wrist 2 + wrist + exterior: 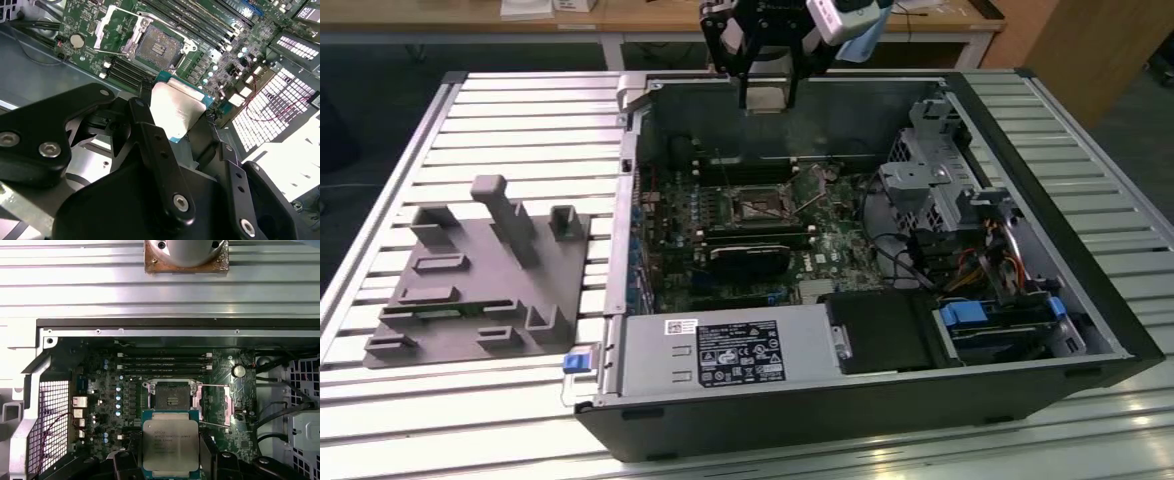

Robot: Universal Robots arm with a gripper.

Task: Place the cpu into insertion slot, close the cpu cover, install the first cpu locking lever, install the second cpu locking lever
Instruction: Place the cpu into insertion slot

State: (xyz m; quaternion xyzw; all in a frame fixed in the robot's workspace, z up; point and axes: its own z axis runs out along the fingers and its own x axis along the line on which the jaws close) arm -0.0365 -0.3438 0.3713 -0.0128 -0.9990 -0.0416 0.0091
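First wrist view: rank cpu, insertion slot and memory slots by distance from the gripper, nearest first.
1. cpu: held between the jaws of the gripper.
2. insertion slot: on the board, just beyond the cpu's far edge.
3. memory slots: past the insertion slot, toward the case wall.

Grey fixture [480, 285] beside open computer case [854, 425]

Silvery cpu [170, 442] with teal edge, green motherboard [85, 20], black fingers [146, 127]

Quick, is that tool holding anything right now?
The tool is closed on the cpu, holding it above the motherboard, not yet in the insertion slot.
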